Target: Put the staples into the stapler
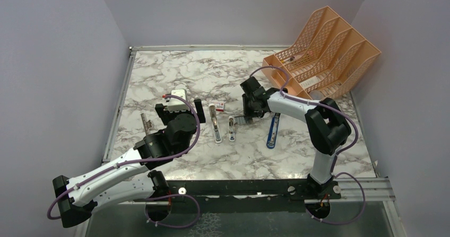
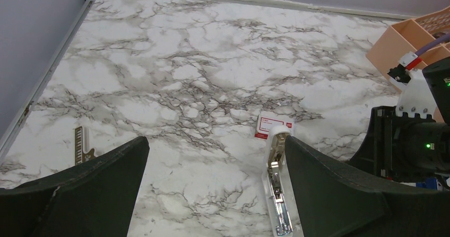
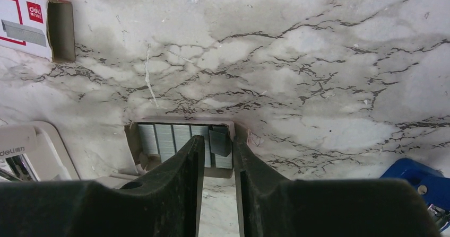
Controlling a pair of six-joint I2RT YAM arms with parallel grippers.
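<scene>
— Where's the stapler [image 1: 215,123]?
— Mid-table, with a small box [image 1: 219,107] just beside its far end. Right of it, staples [image 3: 220,141] in an open tray [image 3: 132,141]; right again, a long tool [image 1: 273,131]. Rack [image 1: 323,51] in the far right corner.

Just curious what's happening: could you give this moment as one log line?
left gripper open, high above table | right gripper astride staples in tray, grip unclear | staples not yet in stapler
</scene>
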